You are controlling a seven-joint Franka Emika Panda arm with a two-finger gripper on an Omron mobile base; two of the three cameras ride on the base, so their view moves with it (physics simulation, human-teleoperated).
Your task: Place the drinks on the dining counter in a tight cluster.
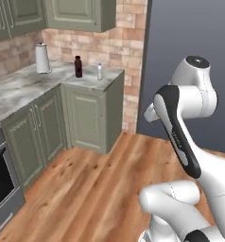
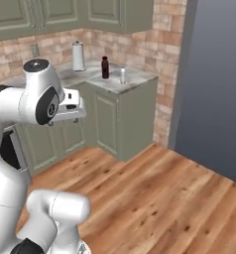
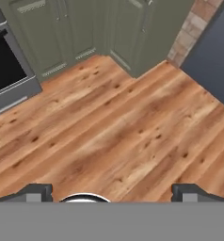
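— Looking from the left base view, what stood on the marble worktop [image 1: 24, 87] against the brick wall?
— Two bottles near its right-hand end: one stout dark maroon bottle [image 1: 78, 66] and one small whitish bottle [image 1: 99, 72], just beside each other but apart. One white paper-towel roll [image 1: 42, 58] stood further left, well apart from them. Wide bare wooden floor [image 1: 90, 189] lay between the arm and the green cabinets [image 1: 88, 118].
— And the right base view?
— Same count: one maroon bottle [image 2: 105, 68], one whitish bottle [image 2: 123, 75], one roll [image 2: 79, 56]. The worktop's corner edge sat close to the whitish bottle. A dark grey wall [image 2: 214, 84] closed off the right side; the floor before the cabinets was open.
— The hand view?
— The pincer [image 3: 112, 194] had its two dark tips spread wide over the floorboards, holding nothing. Cabinet doors ran along the top, one oven front [image 3: 10, 70] at the left.
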